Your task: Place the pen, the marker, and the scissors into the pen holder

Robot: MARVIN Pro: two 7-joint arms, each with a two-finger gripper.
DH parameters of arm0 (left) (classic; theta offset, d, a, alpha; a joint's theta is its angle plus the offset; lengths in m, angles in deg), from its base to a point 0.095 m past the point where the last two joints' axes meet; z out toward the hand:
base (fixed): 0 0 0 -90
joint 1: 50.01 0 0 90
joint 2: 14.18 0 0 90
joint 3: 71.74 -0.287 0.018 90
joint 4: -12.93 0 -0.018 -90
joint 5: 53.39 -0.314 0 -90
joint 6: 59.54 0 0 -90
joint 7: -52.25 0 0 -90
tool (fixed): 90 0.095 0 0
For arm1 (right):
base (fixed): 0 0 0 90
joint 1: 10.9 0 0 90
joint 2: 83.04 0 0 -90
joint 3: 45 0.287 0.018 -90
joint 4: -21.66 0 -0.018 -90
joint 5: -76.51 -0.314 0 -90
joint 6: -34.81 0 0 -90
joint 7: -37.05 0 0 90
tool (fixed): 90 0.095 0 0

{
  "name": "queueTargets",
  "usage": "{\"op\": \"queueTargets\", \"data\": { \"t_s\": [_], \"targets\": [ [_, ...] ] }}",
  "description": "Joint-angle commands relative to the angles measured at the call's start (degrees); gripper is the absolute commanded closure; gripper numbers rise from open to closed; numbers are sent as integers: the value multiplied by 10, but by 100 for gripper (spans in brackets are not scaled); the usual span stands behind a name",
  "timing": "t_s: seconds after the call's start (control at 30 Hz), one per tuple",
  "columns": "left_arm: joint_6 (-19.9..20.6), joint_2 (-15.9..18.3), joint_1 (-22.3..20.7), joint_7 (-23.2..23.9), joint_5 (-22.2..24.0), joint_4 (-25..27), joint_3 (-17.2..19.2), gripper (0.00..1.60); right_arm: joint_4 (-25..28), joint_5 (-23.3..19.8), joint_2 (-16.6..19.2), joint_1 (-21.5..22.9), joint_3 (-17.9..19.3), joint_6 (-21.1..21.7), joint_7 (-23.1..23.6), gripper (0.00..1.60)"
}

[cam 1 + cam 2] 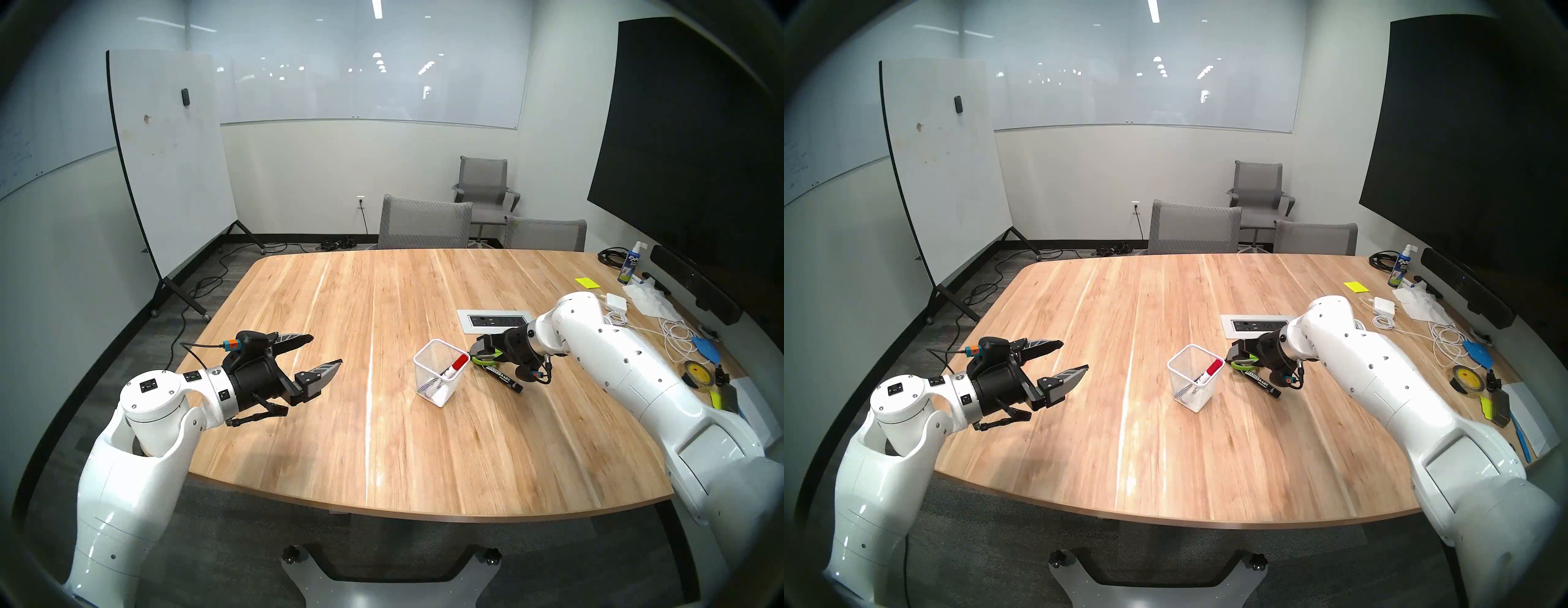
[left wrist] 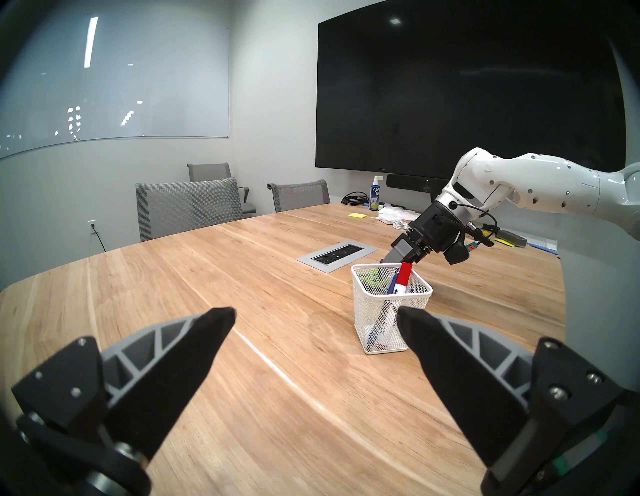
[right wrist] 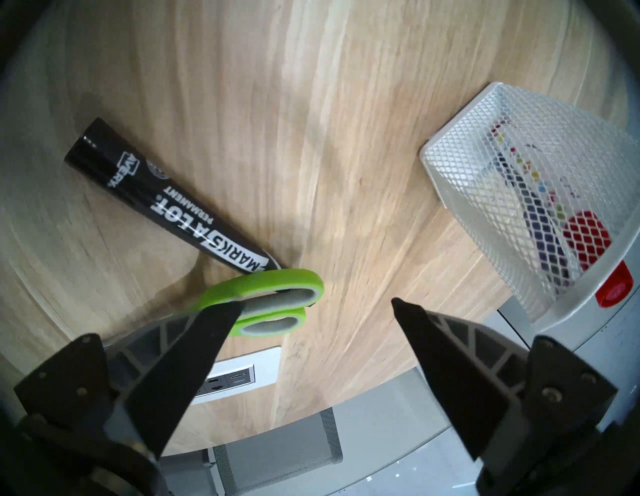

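Right gripper (image 3: 317,304), jaws wide and holding nothing, poised over scissors (image 3: 277,298) lying on table (image 1: 339,424) against black marker (image 3: 173,197). Pen holder (image 1: 441,375) nearby, containing pen (image 2: 392,285) and red-capped marker (image 2: 403,279). Left gripper (image 1: 324,352) wide, empty, well apart.
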Motion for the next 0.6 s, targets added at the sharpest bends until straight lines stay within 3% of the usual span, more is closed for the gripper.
{"op": "queueTargets", "data": {
  "t_s": [0.0, 0.57],
  "targets": [
    [0, 1, -1, 0, 0, 8, 1, 0, 4, 4, -9, 21, -1, 1, 0, 0],
    [0, 1, -1, 0, 0, 9, 1, 0, -14, 22, -25, 34, -6, 1, 0, 0]
  ]
}}
